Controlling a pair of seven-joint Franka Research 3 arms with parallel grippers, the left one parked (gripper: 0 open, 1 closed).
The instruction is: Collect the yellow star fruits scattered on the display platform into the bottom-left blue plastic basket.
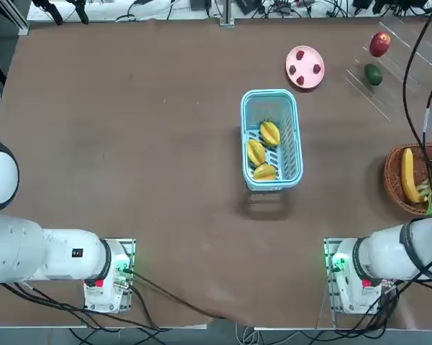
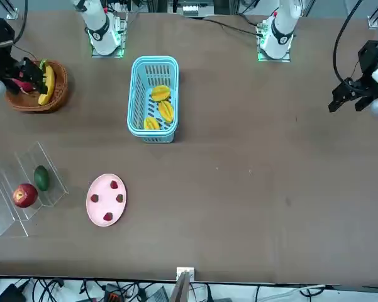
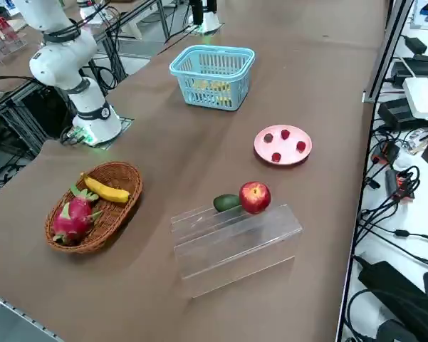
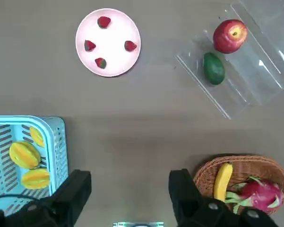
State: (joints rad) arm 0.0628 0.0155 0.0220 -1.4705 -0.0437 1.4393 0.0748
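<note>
Inside the blue plastic basket (image 1: 271, 140), slatted and round-cornered, lie three yellow star fruits (image 1: 263, 152), ridged, oval, faintly orange. Away from it, the clear acrylic display platform (image 3: 235, 242) carries a red apple (image 3: 255, 197) and a green fruit (image 3: 226, 202). Raised above the brown worktop (image 1: 129, 144), the right claw (image 4: 130, 191) stands apart, empty.

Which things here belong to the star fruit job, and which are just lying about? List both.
Job: yellow star fruits, all three in the blue plastic basket; display platform; right gripper, open, empty.
Lying about: pink plate, red apple, green fruit, wicker basket, banana.
</note>
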